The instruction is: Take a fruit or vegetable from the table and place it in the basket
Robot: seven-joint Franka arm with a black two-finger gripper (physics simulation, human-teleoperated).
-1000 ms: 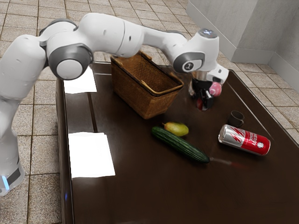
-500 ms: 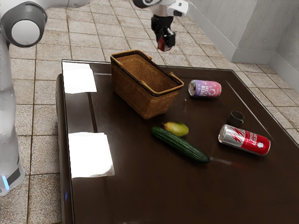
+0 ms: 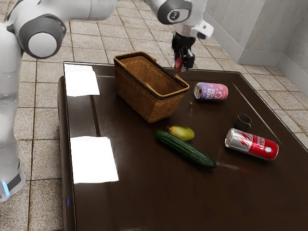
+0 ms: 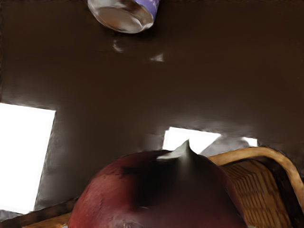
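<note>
In the exterior view my gripper (image 3: 183,66) is raised, with both fingers closed around a dark red onion (image 3: 179,64). It appears above the level of the wicker basket (image 3: 137,96), near its far rim at the exterior view's right; how far over the opening it is, I cannot tell. The wrist view has the held onion (image 4: 156,194), pale pointed tip up, hiding much of the basket (image 4: 259,190), whose rim emerges on both sides of it. A green cucumber (image 3: 185,149) and a yellow-green mango or pear (image 3: 182,133) lie side by side on the table (image 3: 144,192).
A pink-purple can (image 3: 211,91) lies beyond the basket, its end visible in the wrist view. Toward the exterior view's right are a small dark mug (image 3: 243,122) and a red-silver can (image 3: 251,144) on its side. White glare patches (image 3: 94,160) mark the tabletop.
From low beside the pink-purple can, my hand has risen with the onion and swung toward the exterior view's left; since the middle frame it has come lower and slightly back right. The basket has stayed put.
</note>
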